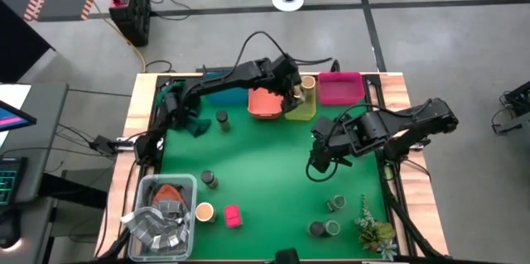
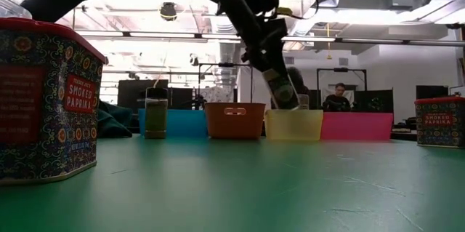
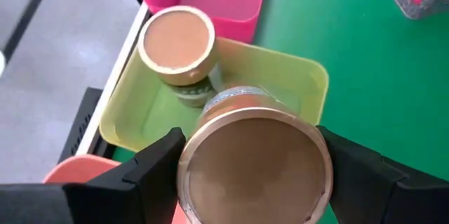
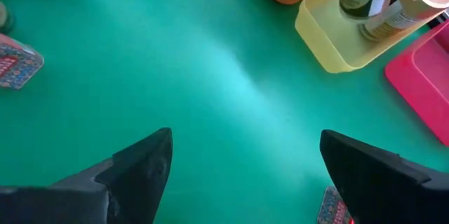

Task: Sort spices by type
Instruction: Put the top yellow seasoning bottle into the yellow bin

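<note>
The left tool [image 3: 252, 175] grips a tan-topped jar [image 3: 254, 168] above the yellow tray [image 3: 133, 115], where one like it [image 3: 177, 45] stands, so types stay together. The right tool [image 4: 242, 161] waits wide open and empty over the worktop [image 1: 265, 173].

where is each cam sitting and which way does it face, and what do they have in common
High view: overhead, facing straight down on the table; both arms show, left gripper over the yellow tray.
Low view: table height, facing level toward the trays; the left arm comes down from above.
Left wrist view: on the left arm, facing down into the yellow tray; its fingers flank a tan-topped jar.
Right wrist view: on the right arm, facing the green mat; open right gripper.
All four views show the yellow tray.
</note>
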